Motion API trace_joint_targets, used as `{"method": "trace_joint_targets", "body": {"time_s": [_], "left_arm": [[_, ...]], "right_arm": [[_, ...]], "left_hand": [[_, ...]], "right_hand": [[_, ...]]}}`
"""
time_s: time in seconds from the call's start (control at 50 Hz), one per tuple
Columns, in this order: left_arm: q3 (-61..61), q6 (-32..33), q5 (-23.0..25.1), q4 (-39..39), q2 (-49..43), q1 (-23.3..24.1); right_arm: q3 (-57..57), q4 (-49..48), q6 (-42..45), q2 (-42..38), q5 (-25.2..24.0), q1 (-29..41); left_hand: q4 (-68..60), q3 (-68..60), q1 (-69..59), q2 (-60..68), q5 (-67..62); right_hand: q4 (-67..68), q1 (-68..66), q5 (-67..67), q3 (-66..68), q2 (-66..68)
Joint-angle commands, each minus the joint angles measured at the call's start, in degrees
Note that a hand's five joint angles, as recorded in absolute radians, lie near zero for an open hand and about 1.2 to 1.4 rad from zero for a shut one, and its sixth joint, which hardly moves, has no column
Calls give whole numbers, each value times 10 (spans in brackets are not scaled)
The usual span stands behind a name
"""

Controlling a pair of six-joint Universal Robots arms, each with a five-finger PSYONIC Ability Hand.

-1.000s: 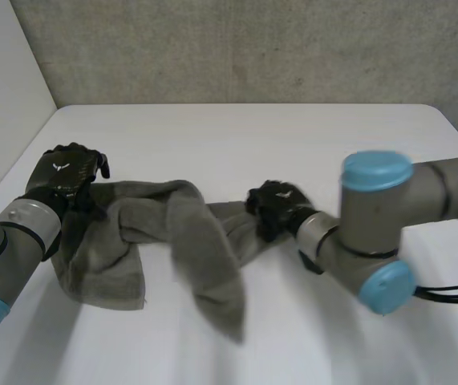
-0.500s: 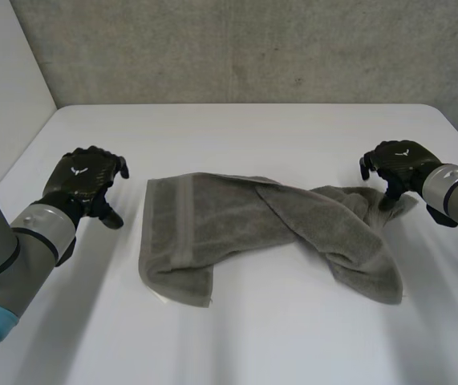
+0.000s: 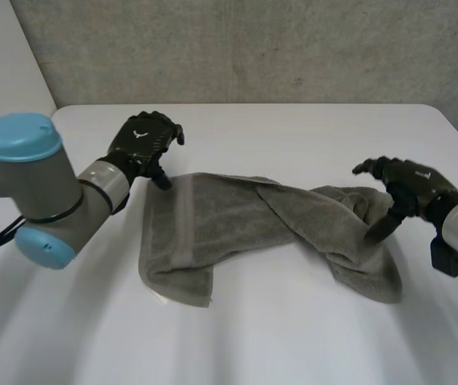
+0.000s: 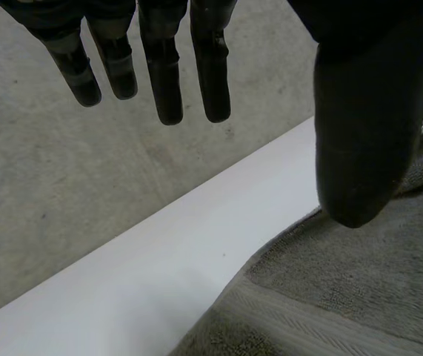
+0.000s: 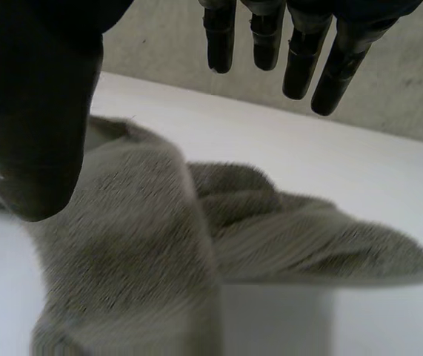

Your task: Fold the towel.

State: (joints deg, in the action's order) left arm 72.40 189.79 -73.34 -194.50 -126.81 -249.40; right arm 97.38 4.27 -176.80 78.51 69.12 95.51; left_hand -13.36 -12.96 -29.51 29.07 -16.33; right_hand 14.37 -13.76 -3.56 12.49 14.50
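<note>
From the head view, a grey terry towel (image 3: 237, 228) lies crumpled and twisted on the white table (image 3: 293, 132), stretched between the two hands. The left hand (image 3: 143, 144) hovers at the towel's far corner on its own side, fingers straight and spread, holding nothing. The right hand (image 3: 407, 183) is at the towel's opposite, bunched end. It is likewise spread wide, its thumb pointing down at the cloth; whether it touches cannot be told. In the left wrist view the fingers (image 4: 163, 81) hang straight and apart in front of a rough grey concrete wall (image 4: 41, 178). The thumb (image 4: 363, 141) stands well apart from them, above the towel's woven band, with bare table beyond the fingertips. In the right wrist view the fingers are straight and separate with the thumb far from them. The towel's folded, humped end lies under the palm and beside the thumb, gripped by nothing.
</note>
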Motion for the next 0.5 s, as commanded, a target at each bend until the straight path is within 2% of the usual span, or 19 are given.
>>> {"method": "trace_joint_targets", "body": {"time_s": [0.02,0.1,0.22,0.26,0.3,0.32,0.36,0.38,0.4,0.5], "left_arm": [[-81,0,37,-4,-84,5],[-93,0,43,-6,-102,5],[-88,0,43,-6,-115,6],[-84,0,41,-6,-115,6],[-70,0,41,-6,-111,6],[-70,0,41,-6,-111,6],[-57,0,42,-7,-105,5],[-57,0,42,-7,-105,5],[-52,0,41,-6,-100,5],[-38,0,42,-7,-87,5]], "right_arm": [[33,-34,-5,-10,5,3],[42,-58,-17,-18,8,5],[19,-70,-66,-76,7,32],[13,-70,-71,-86,7,38],[6,-73,-72,-103,7,49],[6,-73,-72,-103,7,50],[12,-81,-71,-104,6,57],[12,-81,-71,-104,6,57],[18,-83,-65,-103,3,60],[47,-89,-36,-79,-9,74]], "left_hand": [[34,30,35,-30,3],[34,30,35,-30,3],[34,30,35,-30,3],[34,30,37,-32,5],[34,30,37,-32,5],[34,30,37,-32,5],[34,30,38,-34,6],[34,30,38,-34,6],[34,30,38,-34,6],[34,30,47,-42,15]], "right_hand": [[-44,38,36,-25,-45],[-44,38,36,-25,-45],[-44,38,36,-25,-45],[-44,-12,-14,-25,5],[-44,-235,-237,-25,227],[-44,-236,-238,-25,228],[-44,-529,-531,-25,521],[-44,-530,-532,-25,523],[-44,-638,-640,-25,631],[-44,-662,-664,-25,655]]}}
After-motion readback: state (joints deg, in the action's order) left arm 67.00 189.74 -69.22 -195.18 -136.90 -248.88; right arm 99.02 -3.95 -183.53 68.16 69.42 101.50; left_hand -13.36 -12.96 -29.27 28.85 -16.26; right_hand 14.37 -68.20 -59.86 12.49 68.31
